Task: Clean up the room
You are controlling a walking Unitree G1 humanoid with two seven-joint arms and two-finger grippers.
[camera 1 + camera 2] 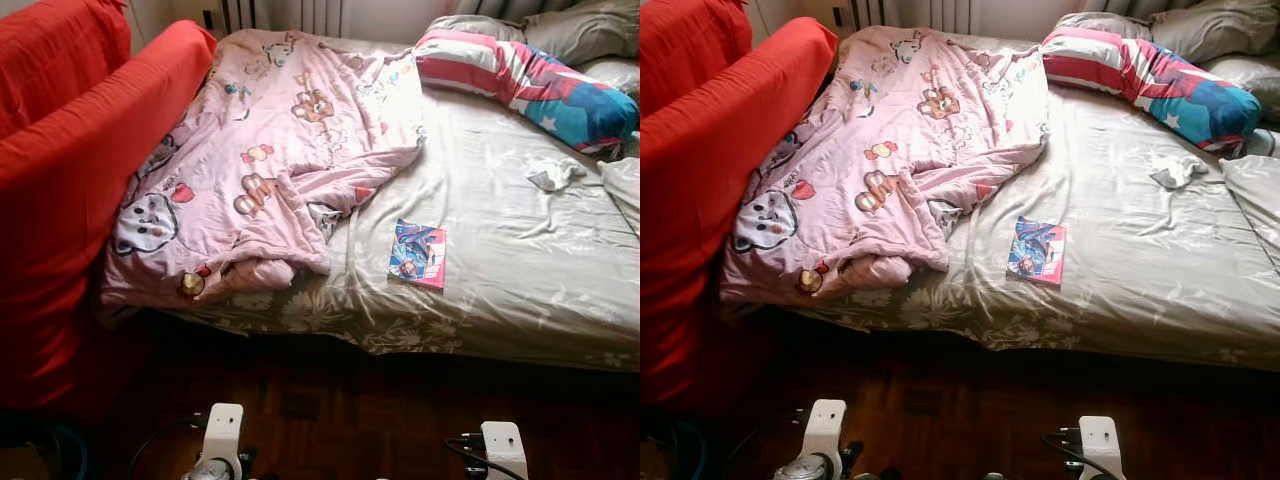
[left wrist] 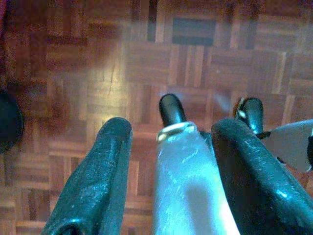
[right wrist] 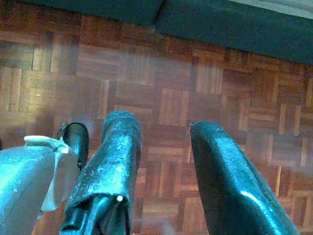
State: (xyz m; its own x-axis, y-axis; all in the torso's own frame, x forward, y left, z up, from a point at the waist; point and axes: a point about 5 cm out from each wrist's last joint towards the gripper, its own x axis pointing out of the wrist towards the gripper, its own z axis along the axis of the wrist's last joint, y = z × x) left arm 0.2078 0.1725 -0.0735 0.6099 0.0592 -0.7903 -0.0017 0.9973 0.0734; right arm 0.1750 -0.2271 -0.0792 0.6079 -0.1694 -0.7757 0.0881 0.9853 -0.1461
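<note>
Clutter lies across the bed [image 1: 560, 300]: a pink cartoon blanket [image 1: 270, 150] bunched over the end beside the red sofa [image 1: 70, 170], its lower fold hanging at the front edge; a thin book [image 1: 417, 254] flat on the sheet just beside the blanket and near the front edge; a small crumpled cloth [image 1: 553, 173] further toward the pillow end; and a striped pillow [image 1: 530, 80] along the far edge. Both arms hang low over the parquet floor [image 3: 171, 98], well apart from the bed. The left tool [image 2: 171, 166] has its fingers spread with nothing between them, and the right tool [image 3: 161, 166] likewise stands parted and empty. The book looks the easiest first pick: step closer, bring one tool in low from the front edge, and slide a finger under the cover rather than pinching straight down into the soft sheet.
</note>
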